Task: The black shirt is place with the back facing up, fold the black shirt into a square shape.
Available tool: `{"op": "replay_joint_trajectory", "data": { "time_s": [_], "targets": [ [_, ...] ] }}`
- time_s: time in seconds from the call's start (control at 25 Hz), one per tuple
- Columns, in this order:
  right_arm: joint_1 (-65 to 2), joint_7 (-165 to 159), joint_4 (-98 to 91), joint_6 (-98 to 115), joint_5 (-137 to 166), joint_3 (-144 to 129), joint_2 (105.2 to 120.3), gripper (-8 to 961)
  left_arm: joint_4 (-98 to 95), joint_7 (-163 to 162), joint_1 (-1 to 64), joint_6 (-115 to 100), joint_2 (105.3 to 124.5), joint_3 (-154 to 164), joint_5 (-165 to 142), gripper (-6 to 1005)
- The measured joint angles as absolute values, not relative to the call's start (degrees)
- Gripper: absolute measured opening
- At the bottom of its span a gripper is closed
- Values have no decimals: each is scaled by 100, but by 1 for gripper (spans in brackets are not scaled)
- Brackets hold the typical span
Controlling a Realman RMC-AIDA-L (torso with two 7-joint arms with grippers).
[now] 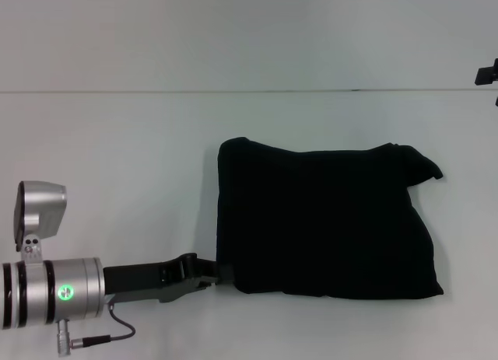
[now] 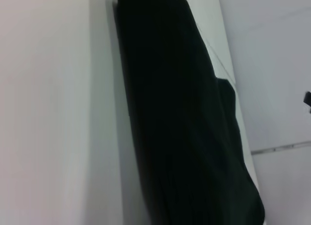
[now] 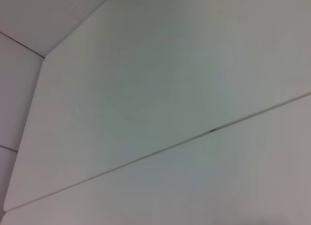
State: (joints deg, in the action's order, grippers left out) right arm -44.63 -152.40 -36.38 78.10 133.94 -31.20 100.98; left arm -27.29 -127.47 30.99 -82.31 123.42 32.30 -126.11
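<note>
1. The shirt (image 1: 327, 220) lies folded into a rough rectangle on the table (image 1: 117, 158), toward its right near corner.
2. The left gripper (image 1: 222, 273) meets its near-left corner; jaws' state unclear.
3. Judged: final fold or tidying; next, square the far-right flap.

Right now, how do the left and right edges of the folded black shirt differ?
On the plain black fabric shirt, the robot-left edge runs straight and tidy, with the left gripper at its near corner; the right edge bulges, a flap poking out at its far corner. Both edges lie flat on the white table.
</note>
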Motion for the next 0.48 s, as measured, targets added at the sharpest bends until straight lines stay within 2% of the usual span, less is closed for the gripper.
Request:
{"op": "replay_joint_trajectory", "data": {
  "time_s": [0.48],
  "targets": [
    [-4453, -15059, -3638, 7799, 13341, -3101, 10109, 674, -3034, -13179, 3223, -8552, 12171, 3190, -13202, 137]
  ]
}}
